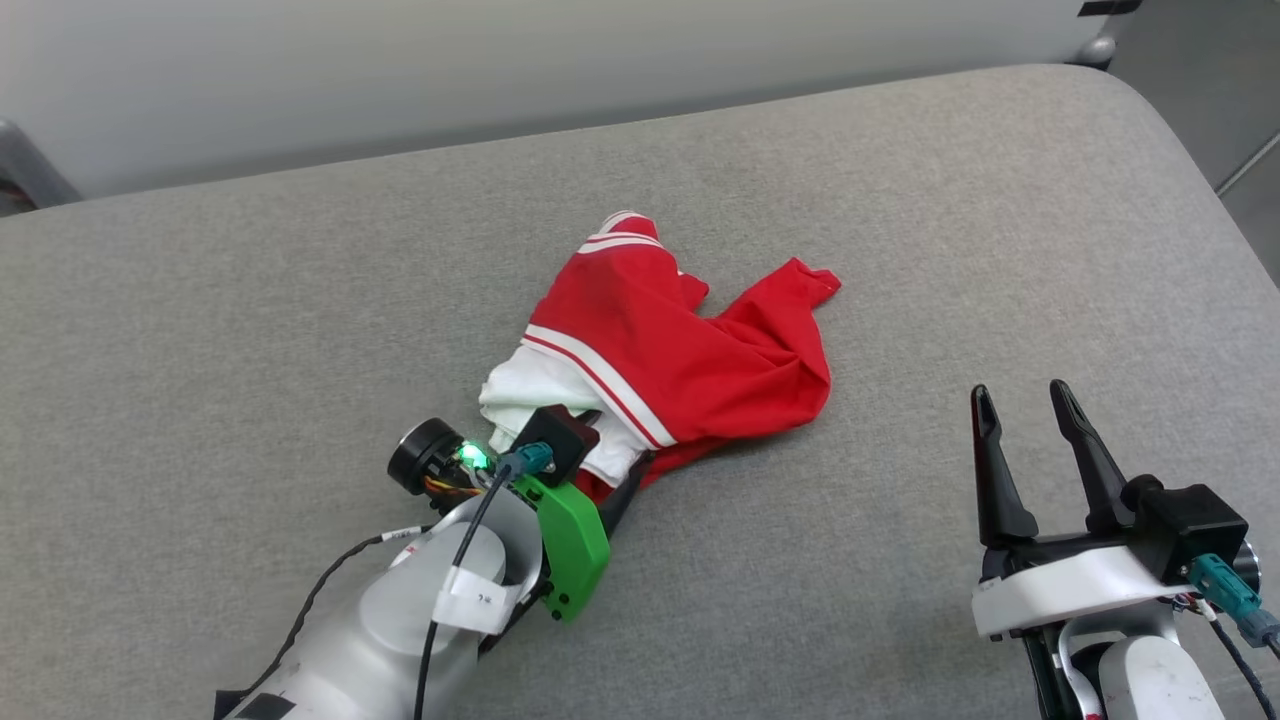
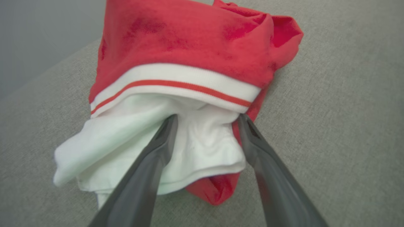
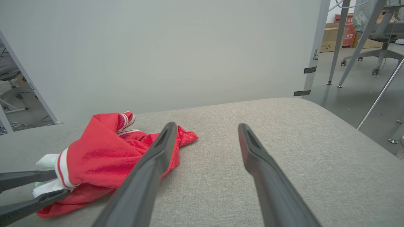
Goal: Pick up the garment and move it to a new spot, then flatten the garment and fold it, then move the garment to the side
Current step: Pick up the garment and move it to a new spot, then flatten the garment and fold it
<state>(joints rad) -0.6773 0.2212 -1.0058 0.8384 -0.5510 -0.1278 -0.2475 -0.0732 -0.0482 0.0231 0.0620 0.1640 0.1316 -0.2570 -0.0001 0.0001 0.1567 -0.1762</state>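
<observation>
1. Head view first: the garment [image 1: 680,350] lies crumpled near the middle of the grey padded surface [image 1: 250,300]. Its red body is uppermost, and a white sleeve is bunched at the end nearest the robot's left arm.
2. The left gripper [image 2: 206,118] is at that sleeve. Its two dark fingers are spread, with white cloth lying loosely between them.
3. The right gripper [image 1: 1025,400] is well apart from the shirt on the right, fingers spread and holding nothing.
4. The striped trim [image 2: 176,83] runs just beyond the left fingertips.
</observation>
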